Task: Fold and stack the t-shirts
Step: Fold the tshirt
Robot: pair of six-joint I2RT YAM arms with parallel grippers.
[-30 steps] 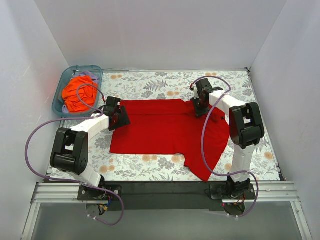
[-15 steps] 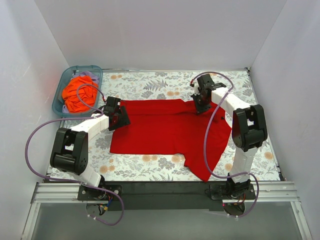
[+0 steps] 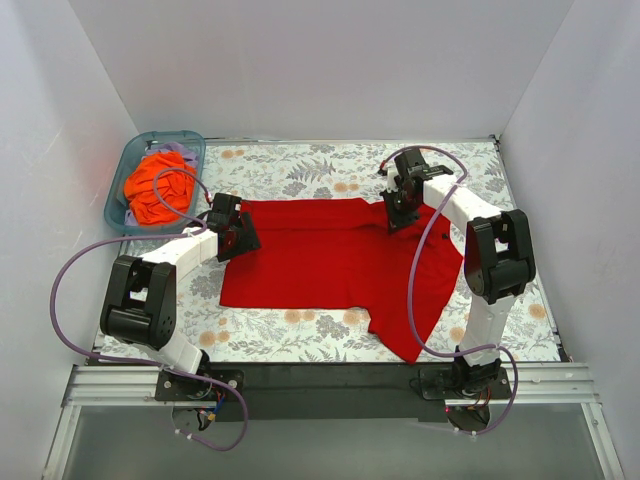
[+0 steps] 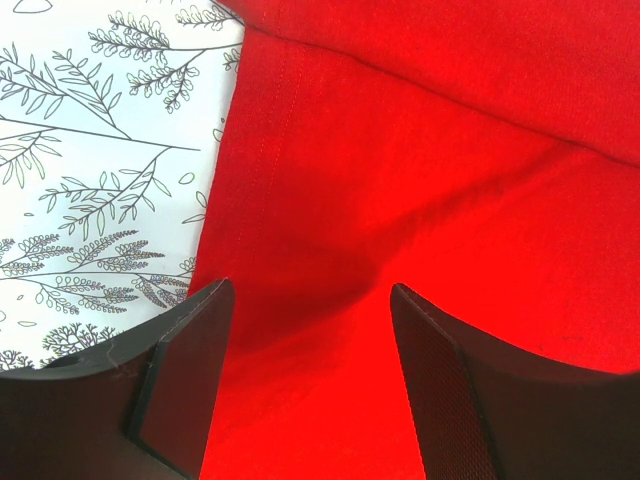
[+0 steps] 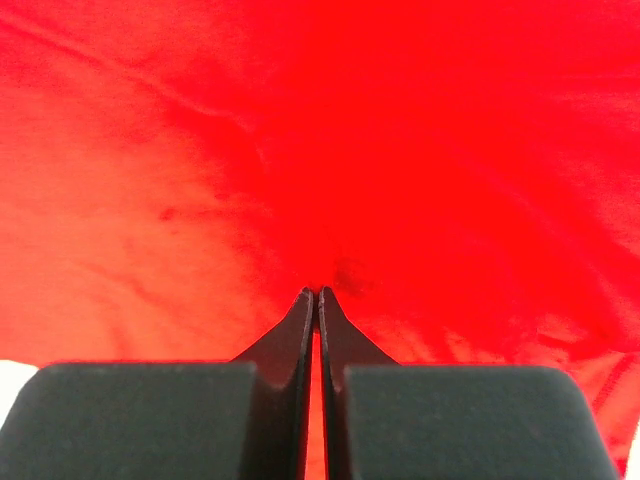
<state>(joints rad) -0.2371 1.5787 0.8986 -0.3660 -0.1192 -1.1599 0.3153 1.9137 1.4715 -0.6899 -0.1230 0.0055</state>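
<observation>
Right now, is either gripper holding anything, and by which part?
The right gripper is shut but empty above the red t-shirt, near its far edge. The left gripper stands open over the shirt's left edge, holding nothing.

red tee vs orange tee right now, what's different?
Pose: the red tee lies spread out on the table; the orange tee is bunched up in the bin.
Contact: the right gripper is shut above the red tee near its far edge, and the left gripper stands open over its left edge; nothing touches the orange tee.
Shared: both are plain, single-colour, and not yet neatly folded.
</observation>
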